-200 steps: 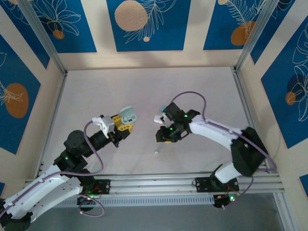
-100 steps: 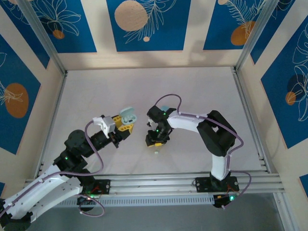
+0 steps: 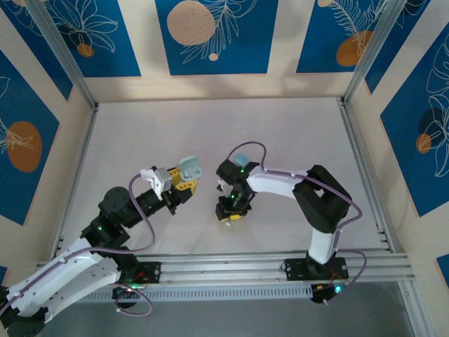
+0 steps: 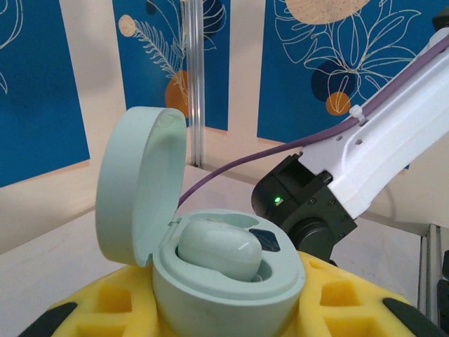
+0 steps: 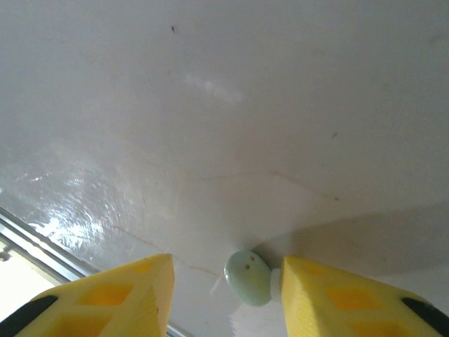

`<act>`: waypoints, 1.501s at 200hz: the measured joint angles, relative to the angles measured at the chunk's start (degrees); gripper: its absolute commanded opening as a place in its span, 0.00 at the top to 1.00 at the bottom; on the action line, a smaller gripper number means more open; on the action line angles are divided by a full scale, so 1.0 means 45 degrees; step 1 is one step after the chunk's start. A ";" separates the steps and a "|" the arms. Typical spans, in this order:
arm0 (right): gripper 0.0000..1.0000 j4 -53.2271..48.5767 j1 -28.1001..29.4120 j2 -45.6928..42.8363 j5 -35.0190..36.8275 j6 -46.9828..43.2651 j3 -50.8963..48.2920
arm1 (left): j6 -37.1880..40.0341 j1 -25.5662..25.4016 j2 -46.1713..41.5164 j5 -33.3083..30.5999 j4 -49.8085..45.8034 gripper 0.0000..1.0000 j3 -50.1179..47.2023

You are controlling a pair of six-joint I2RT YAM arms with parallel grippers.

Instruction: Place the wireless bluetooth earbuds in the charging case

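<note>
My left gripper (image 3: 182,185) is shut on a pale green charging case (image 3: 188,168), held upright between its yellow fingers (image 4: 351,302). The case (image 4: 231,295) has its lid (image 4: 137,186) swung open to the left. One pale green earbud (image 4: 217,246) lies in its well. My right gripper (image 3: 231,210) points down at the table just right of the case. Its jaws are open. A second pale green earbud (image 5: 249,279) lies on the table between its yellow fingers (image 5: 119,302), close against the right-hand one.
An aluminium rail (image 3: 231,267) runs along the near edge, just below the right gripper. Patterned blue walls (image 3: 210,35) and metal posts (image 3: 63,56) fence the white table (image 3: 280,133) on three sides. The right arm's black wrist (image 4: 302,203) hangs close behind the case.
The right arm has folded in and swung its gripper left and down over the earbud on the table. The left gripper with the case has shifted slightly.
</note>
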 measured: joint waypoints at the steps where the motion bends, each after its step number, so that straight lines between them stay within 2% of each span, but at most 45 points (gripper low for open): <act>1: 0.55 -0.0015 0.0005 -0.0010 0.0000 0.0000 0.0000 | 0.0000 0.0000 0.0000 0.0005 0.0005 0.70 0.0000; 67: 0.56 -0.0622 0.0495 -0.0087 0.0228 0.0000 -0.0019 | 0.0000 0.0000 0.0010 0.0005 0.0019 0.70 0.0000; 121: 0.57 -0.1545 0.0792 -0.0083 0.1783 0.0199 0.0733 | -0.0005 -0.0005 0.0010 0.0000 0.0058 0.69 0.0000; 203: 0.60 -0.2448 0.1540 0.0865 0.2735 0.0699 0.1690 | -0.0005 0.0000 0.0010 0.0000 0.0063 0.70 0.0000; 300: 0.67 -0.2720 0.1715 0.1219 0.3079 0.0918 0.1889 | -0.0044 0.0000 0.0019 0.0000 0.0097 0.69 0.0000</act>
